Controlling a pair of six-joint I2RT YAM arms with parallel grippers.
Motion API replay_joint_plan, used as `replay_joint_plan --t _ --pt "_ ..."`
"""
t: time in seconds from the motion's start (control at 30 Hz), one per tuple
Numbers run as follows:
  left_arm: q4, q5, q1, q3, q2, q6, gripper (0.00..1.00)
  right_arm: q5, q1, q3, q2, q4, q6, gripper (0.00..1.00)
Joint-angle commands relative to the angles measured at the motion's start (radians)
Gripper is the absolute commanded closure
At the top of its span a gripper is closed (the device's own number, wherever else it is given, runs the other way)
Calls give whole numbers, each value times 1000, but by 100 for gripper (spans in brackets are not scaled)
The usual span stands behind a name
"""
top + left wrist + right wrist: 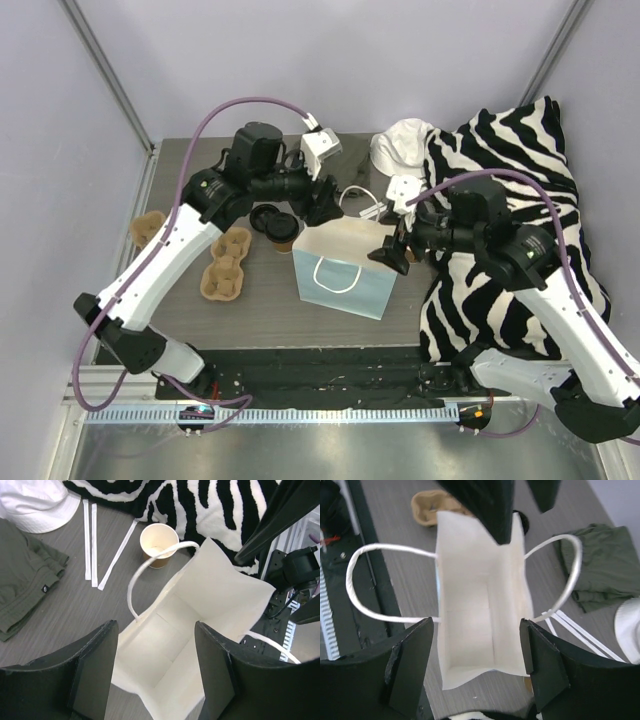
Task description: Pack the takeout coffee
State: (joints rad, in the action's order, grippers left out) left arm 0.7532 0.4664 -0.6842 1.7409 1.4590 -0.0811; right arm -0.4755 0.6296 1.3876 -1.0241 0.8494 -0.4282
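L gripper [156, 630] is spread wide, nothing between the fingers [95, 672], and it hangs over the far-left part of the open blue paper bag [345, 272], looking down into its white inside. R gripper [476, 630] is also spread, nothing clamped, and hovers over the bag's right end. In the R wrist view the bag mouth runs lengthwise between its fingers [410, 665], w/ the L gripper's dark fingers at the opposite end.

The bag stands upright at table centre, mouth open. Its white rope handles [370, 580] arc out to either side.

The takeout coffee [275, 224], black lid on, stands on the table just left of the bag's far-left corner, outside the bag and below the L arm's wrist. Neither gripper touches it.

An open tan paper cup [159, 544] w/o lid stands beyond the bag in the L wrist view, near the edge of the zebra-print blanket [510, 190]. Three white wrapped straws [90, 542] lie flat on the table beside it.

Brown pulp cup carrier [226, 262] lies left of the bag, and a second carrier [148, 228] sits at the table's left edge. A white hat [400, 145] is at far centre. A folded olive-green garment [600, 562] lies near it.
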Motion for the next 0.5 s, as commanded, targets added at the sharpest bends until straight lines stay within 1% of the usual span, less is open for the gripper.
replay_joint_plan --t 0.0,0.07,0.17,0.2,0.23,0.4,0.47 --pt "-117 29 9 57 29 21 34 138 -18 70 25 -104 115 23" --pt "-127 25 9 71 57 23 35 165 -22 62 22 -121 102 24" --pt "-158 20 11 83 86 32 36 268 -27 12 19 -131 36 25" --pt "-167 23 12 86 92 37 37 329 -31 -25 22 -157 23 25" --pt "-175 31 11 95 98 34 38 340 -51 -38 24 -167 7 25" --pt "-180 77 11 115 138 20 39 298 -111 -55 -16 -197 14 23" --pt "-184 98 11 120 144 18 45 270 -131 -61 -28 -204 13 23"
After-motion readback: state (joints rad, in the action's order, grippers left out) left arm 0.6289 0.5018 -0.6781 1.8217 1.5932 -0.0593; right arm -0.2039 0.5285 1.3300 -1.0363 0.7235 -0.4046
